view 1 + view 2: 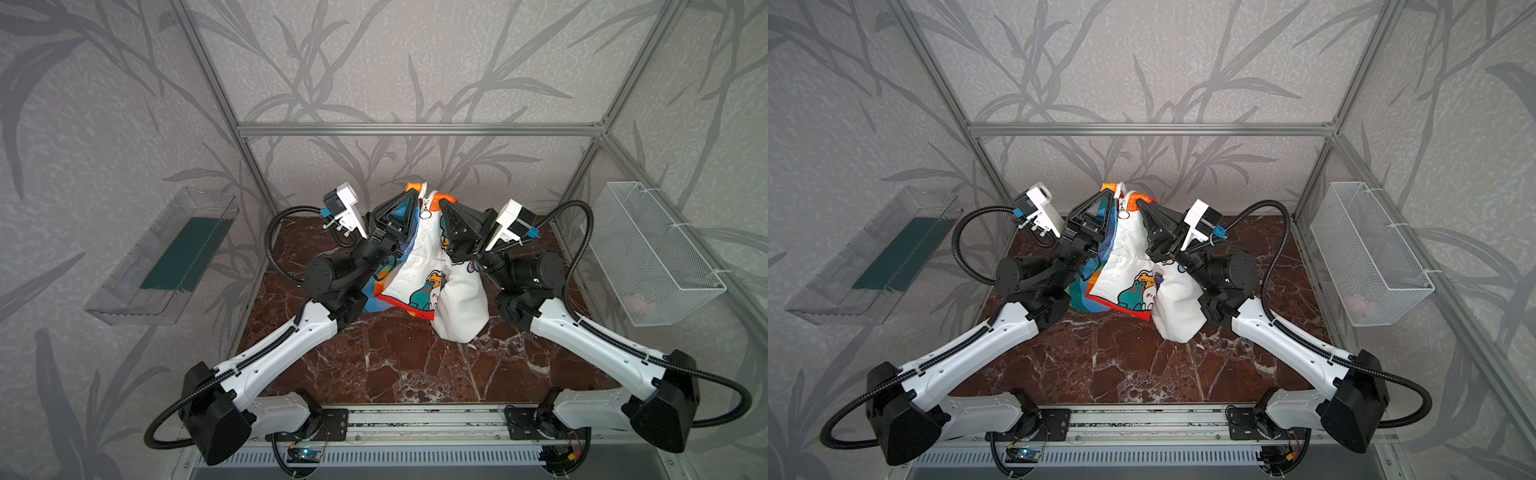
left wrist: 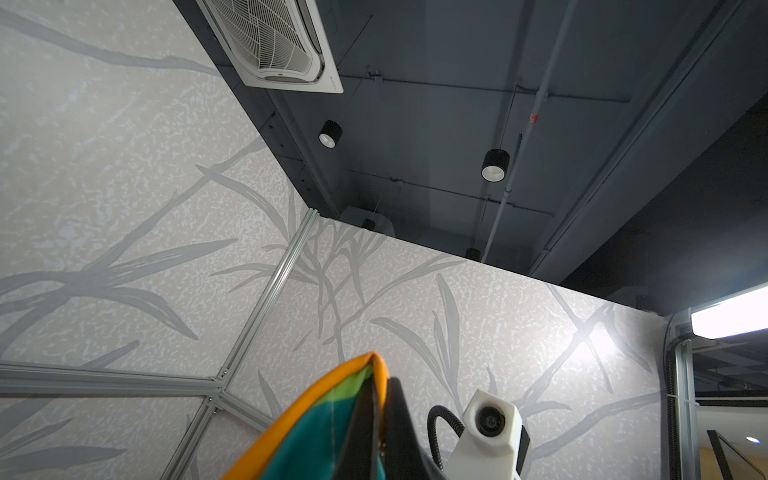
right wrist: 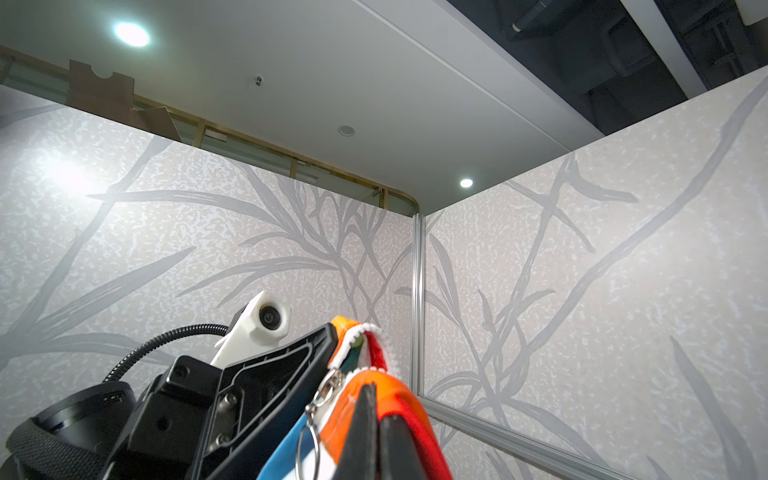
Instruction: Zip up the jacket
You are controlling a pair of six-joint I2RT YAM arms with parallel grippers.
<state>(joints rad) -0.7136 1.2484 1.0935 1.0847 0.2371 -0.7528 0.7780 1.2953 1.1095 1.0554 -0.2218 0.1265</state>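
Observation:
The jacket [image 1: 419, 266] [image 1: 1125, 266] hangs lifted above the marble table, white with cartoon animals and rainbow panels, its lower end hanging free above the tabletop. My left gripper [image 1: 411, 192] [image 1: 1106, 193] is shut on the orange-trimmed edge left of the zipper. My right gripper [image 1: 443, 203] [image 1: 1139, 202] is shut on the orange edge right of it. The white zipper's ring pull [image 1: 424, 214] [image 1: 1124, 215] dangles between the two grippers. In the left wrist view, the left gripper [image 2: 384, 399] pinches orange and teal fabric [image 2: 307, 436]. In the right wrist view, the right gripper [image 3: 376, 413] clamps orange fabric [image 3: 388, 392] beside the ring pull [image 3: 309, 449].
A brown marble tabletop [image 1: 415, 370] lies under the arms. A clear plastic tray [image 1: 166, 257] hangs on the left wall and a white wire basket [image 1: 652, 253] on the right wall. An aluminium frame bar [image 1: 415, 129] runs across the back.

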